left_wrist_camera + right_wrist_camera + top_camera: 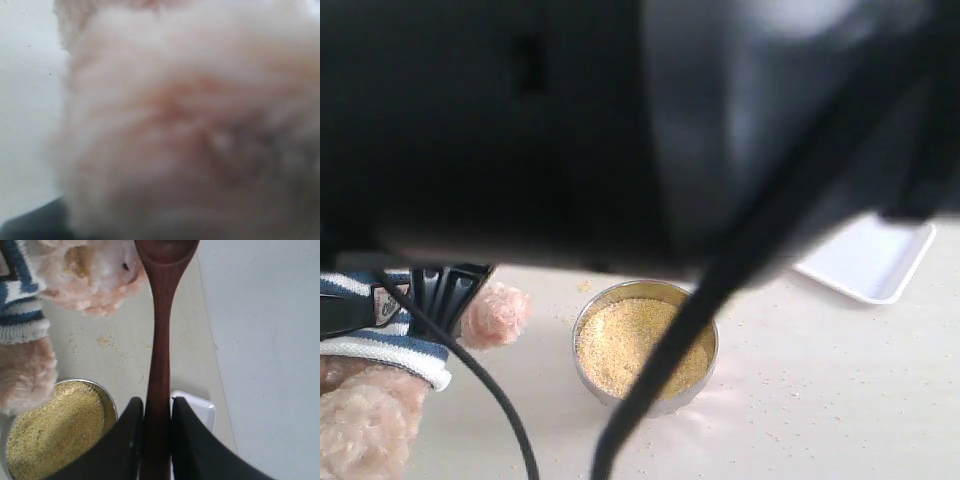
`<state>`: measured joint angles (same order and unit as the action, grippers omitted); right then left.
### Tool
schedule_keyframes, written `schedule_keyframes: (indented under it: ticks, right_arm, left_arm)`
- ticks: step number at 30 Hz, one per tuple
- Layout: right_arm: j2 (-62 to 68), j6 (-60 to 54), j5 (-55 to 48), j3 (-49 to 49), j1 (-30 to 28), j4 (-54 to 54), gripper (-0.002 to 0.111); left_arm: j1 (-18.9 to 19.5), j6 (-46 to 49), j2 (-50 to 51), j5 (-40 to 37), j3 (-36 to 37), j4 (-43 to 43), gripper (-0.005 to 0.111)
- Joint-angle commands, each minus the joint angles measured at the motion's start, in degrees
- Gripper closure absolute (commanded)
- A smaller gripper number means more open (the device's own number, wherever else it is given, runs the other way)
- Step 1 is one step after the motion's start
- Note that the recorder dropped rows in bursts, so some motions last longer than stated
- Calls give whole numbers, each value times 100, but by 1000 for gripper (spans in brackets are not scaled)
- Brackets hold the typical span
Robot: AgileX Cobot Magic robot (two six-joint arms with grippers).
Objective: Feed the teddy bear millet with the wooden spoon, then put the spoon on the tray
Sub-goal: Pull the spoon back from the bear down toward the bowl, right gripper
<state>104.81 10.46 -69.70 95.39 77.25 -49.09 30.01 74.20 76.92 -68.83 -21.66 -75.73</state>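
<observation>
The right tool [156, 407] clamps the slim handle of the dark reddish-brown wooden spoon [161, 330] — its bowl cut off, beside the fluffy pinkish plush teddy bear [100, 270]. Blurred fur hides the state of the left tool [448, 292] — cannot tell.

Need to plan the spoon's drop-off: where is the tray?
The tray sits at the exterior view's right edge, beyond and right of the millet bowl, partly hidden by a dark arm.

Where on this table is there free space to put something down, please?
Free: the tabletop right of the steel bowl, below the tray. The tray's visible corner is also bare. Crowded: the left, where the teddy bear lies close to the bowl.
</observation>
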Motion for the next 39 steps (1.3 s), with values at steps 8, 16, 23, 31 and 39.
schedule_keyframes:
  ticks: [8,16,23,31,39]
  right_arm:
    - [-1070,670,-26,-1432,-246,483,99]
    - [-2036,852,-26,-2499,-1250,2254,99]
    - [-1707,-69,-26,-2741,-1619,2482,99]
    - [-965,-279,-26,-2741,-1404,1646,99]
    - [-628,-288,-26,-2741,-1034,939,99]
  left_arm:
    - [13,50,-59,-113,32,-118,102]
    - [13,50,-59,-113,32,-118,102]
    - [13,50,-59,-113,32,-118,102]
    - [13,50,-59,-113,32,-118,102]
    - [13,50,-59,-113,32,-118,102]
